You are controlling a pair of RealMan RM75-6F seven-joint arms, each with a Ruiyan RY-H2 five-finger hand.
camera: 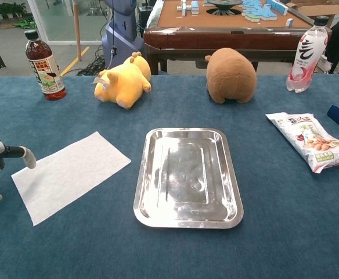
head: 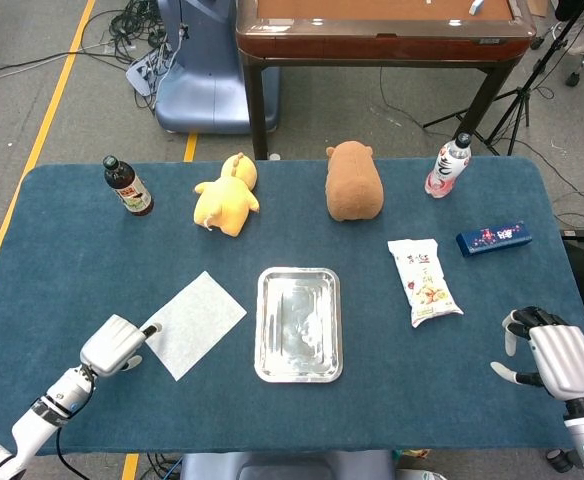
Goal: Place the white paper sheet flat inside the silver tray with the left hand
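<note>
Blue cloth covers the desk (head: pixel 72 250), where the paper (head: pixel 194 324) lies flat just left of the tray (head: pixel 299 370). Left robot hand (head: pixel 112 346), fingers spread and empty, sits at the paper's left corner; right robot hand (head: pixel 552 358), also spread and empty, hovers far right of the tray.

The paper sheet (head: pixel 194 324) lies left of the tray (head: pixel 298 372); the snack bag (head: pixel 424 281) right; two plush toys (head: pixel 226 194) behind.
</note>
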